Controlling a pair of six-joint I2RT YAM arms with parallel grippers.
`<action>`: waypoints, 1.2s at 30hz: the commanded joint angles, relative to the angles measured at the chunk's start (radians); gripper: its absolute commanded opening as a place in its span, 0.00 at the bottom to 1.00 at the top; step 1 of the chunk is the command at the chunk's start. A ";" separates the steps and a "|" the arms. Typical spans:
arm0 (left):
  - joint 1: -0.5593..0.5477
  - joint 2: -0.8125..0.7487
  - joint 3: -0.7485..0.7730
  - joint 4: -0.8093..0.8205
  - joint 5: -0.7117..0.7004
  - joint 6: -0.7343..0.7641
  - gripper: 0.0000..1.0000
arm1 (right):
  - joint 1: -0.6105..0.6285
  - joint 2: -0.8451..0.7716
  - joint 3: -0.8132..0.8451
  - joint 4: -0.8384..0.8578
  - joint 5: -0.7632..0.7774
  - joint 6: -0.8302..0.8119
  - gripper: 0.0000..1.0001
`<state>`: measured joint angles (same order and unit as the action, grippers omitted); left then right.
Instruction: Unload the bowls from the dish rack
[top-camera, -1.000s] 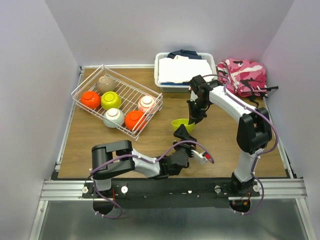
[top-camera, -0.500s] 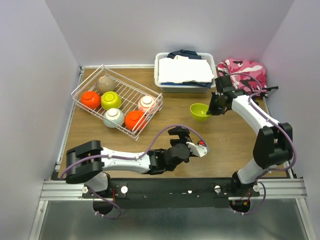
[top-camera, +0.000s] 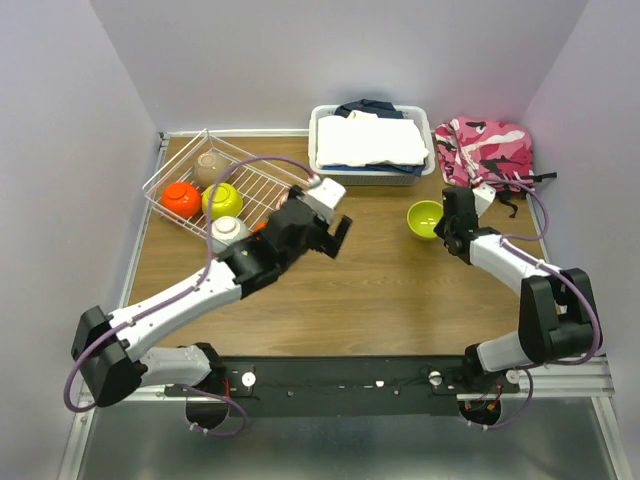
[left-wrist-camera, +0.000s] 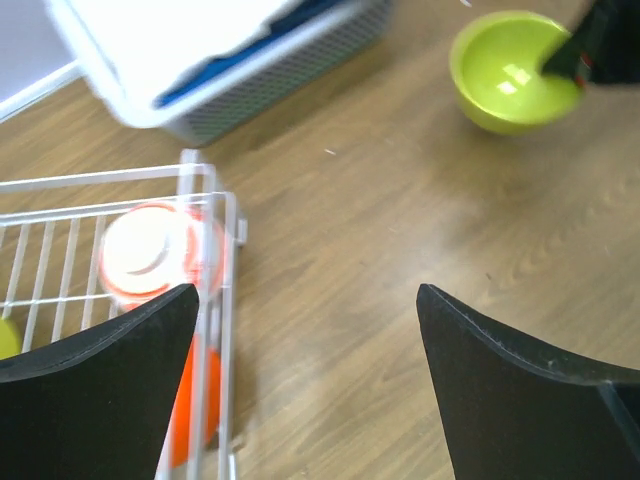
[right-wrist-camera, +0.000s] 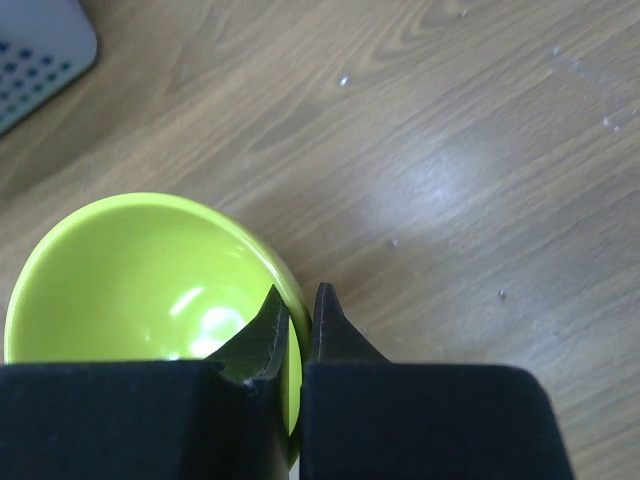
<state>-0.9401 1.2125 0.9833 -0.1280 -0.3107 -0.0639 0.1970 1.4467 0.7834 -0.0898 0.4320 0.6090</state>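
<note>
your right tool (right-wrist-camera: 297, 303) has carried the lime bowl (top-camera: 424, 219) to the right of the counter (top-camera: 390, 295), jaws clamped on its rim. your left tool (top-camera: 334, 238), wide open and empty, has swung to the dish rack (top-camera: 258, 183); the white-pink bowl (left-wrist-camera: 150, 250) looks next.

You have nothing to read here: no text, label, brand, number or sign is legible in any of the views.
</note>
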 joint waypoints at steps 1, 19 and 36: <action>0.171 -0.056 0.054 -0.142 0.130 -0.119 0.99 | -0.042 0.029 -0.033 0.257 0.091 0.040 0.01; 0.402 -0.074 -0.049 -0.116 -0.024 -0.229 0.99 | -0.096 0.067 -0.102 0.259 -0.039 0.066 0.69; 0.460 0.030 -0.009 -0.218 -0.056 -0.342 0.99 | -0.094 -0.374 -0.059 -0.019 -0.209 -0.061 1.00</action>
<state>-0.4953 1.2030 0.9356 -0.2798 -0.3397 -0.3370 0.1043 1.1732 0.6949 0.0147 0.3172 0.5915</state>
